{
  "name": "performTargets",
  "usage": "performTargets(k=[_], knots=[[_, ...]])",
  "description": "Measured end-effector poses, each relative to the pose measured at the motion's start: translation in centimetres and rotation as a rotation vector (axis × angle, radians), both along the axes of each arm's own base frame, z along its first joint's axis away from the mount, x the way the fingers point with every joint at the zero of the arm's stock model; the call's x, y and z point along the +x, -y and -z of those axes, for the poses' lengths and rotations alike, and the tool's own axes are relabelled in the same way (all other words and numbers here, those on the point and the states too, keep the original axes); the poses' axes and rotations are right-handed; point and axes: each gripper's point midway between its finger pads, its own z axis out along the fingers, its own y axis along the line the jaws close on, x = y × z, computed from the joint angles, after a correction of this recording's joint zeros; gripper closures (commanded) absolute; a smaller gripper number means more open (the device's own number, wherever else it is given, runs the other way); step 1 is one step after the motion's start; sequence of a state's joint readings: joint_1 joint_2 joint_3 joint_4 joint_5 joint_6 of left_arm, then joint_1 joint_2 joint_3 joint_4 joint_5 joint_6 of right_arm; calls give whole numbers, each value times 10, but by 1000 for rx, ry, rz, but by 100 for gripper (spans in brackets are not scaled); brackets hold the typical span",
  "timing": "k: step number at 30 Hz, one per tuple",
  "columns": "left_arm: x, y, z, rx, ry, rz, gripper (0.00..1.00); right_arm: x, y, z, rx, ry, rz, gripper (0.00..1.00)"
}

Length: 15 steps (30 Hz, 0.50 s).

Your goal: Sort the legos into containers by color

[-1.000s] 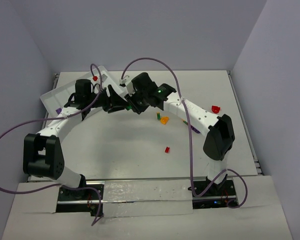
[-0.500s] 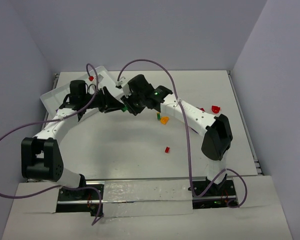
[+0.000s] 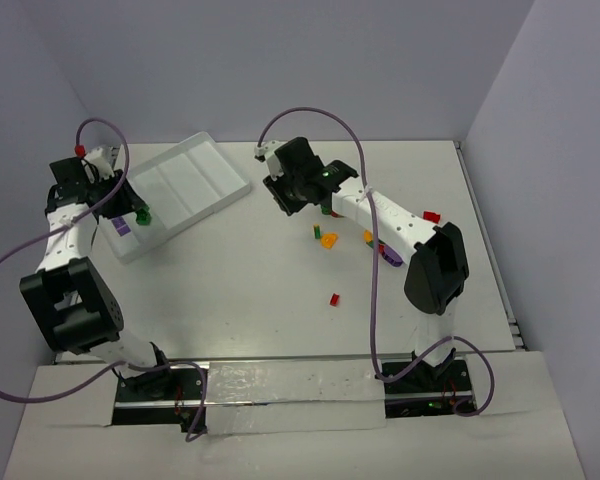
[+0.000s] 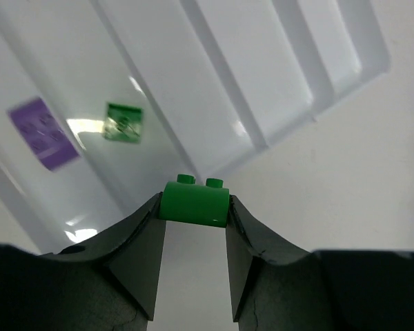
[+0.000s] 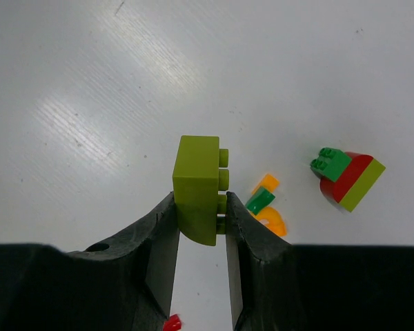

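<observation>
My left gripper (image 4: 194,209) is shut on a green lego (image 4: 194,202), studs up, held over the near edge of the white tray (image 4: 276,103). Two neighbouring compartments hold another green lego (image 4: 123,123) and a purple one (image 4: 43,132). From above, the left gripper (image 3: 140,215) hangs at the tray's (image 3: 195,175) left end. My right gripper (image 5: 200,217) is shut on a lime lego (image 5: 199,186) above the bare table, right of the tray (image 3: 280,192). Orange pieces (image 5: 272,221) and a small green lego (image 5: 260,201) lie below it.
A stuck-together red, lime and green cluster (image 5: 348,178) lies to the right. Loose legos dot the table: orange (image 3: 328,240), red (image 3: 334,299), another red (image 3: 430,216) near the right arm. The walls stand close on both sides.
The two grippers were tip to tip beside the tray. The left one has swung far left to the tray's near end with the green lego; the right has drawn back slightly with the lime one.
</observation>
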<state>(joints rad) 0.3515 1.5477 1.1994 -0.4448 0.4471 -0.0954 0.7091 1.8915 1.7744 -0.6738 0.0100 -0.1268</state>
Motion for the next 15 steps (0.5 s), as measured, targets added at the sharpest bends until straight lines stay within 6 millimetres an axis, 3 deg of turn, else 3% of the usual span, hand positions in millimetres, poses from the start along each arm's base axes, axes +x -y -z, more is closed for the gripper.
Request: performTargets(k=[3,8,15], knots=[[21,-25,1,129,25,-9,98,-2,-2,0,5,-4,-9,100],[54,-60,27,257,0,-38,93,-5,-5,2,9,-13,-22,100],[82,-84,63,303,-51,-72,77,-9,-4,9,4,-31,-30,100]])
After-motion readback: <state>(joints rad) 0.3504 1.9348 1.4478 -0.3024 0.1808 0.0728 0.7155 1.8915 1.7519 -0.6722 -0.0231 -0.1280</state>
